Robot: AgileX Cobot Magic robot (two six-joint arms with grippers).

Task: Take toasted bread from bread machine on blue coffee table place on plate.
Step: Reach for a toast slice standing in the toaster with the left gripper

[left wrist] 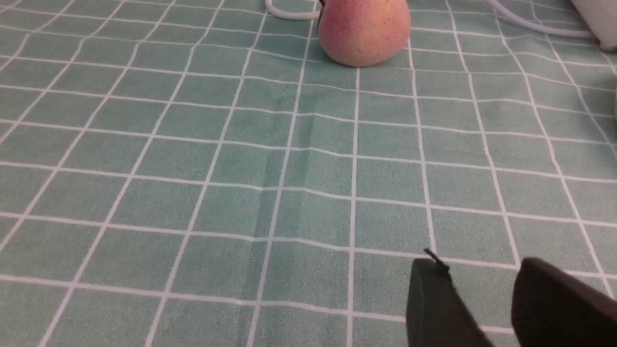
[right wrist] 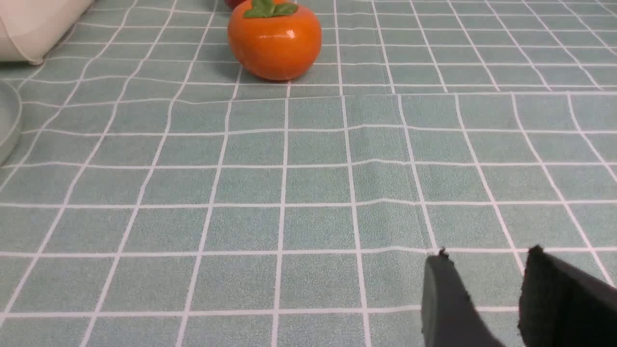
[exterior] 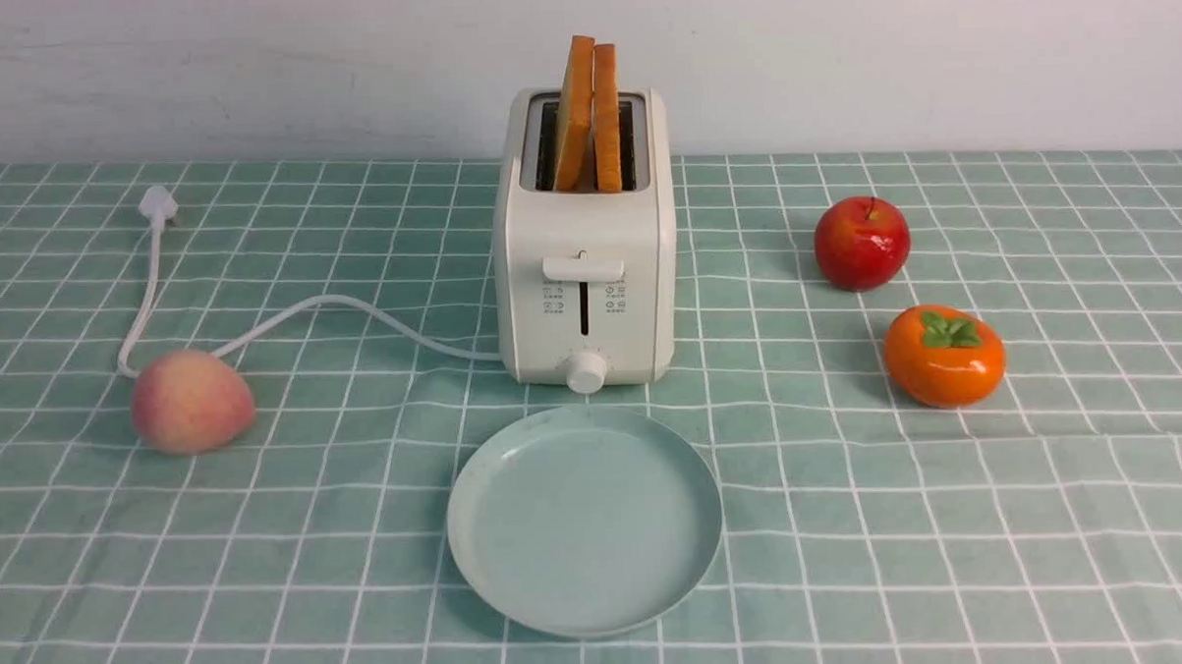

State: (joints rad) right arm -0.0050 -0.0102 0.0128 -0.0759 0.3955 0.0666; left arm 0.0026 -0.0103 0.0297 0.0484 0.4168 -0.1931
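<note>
Two slices of toasted bread (exterior: 585, 116) stand upright in the slots of the cream bread machine (exterior: 585, 273) at the middle of the blue coffee table (exterior: 853, 519). The pale blue-green plate (exterior: 585, 521) lies bare just in front of it. Neither arm shows in the front view. In the left wrist view my left gripper (left wrist: 479, 267) hovers over bare cloth, open, nothing between its fingers. My right gripper (right wrist: 484, 255) is likewise open and holds nothing, over bare cloth. A corner of the bread machine (right wrist: 33, 24) and the plate's rim (right wrist: 9, 120) show at the edge of the right wrist view.
A peach (exterior: 191, 401) lies left of the toaster by the white power cord (exterior: 354, 311); it appears ahead of the left gripper as the peach (left wrist: 364, 30). A red apple (exterior: 861, 243) and an orange persimmon (exterior: 944, 355) sit to the right; the persimmon (right wrist: 274, 39) is ahead of the right gripper.
</note>
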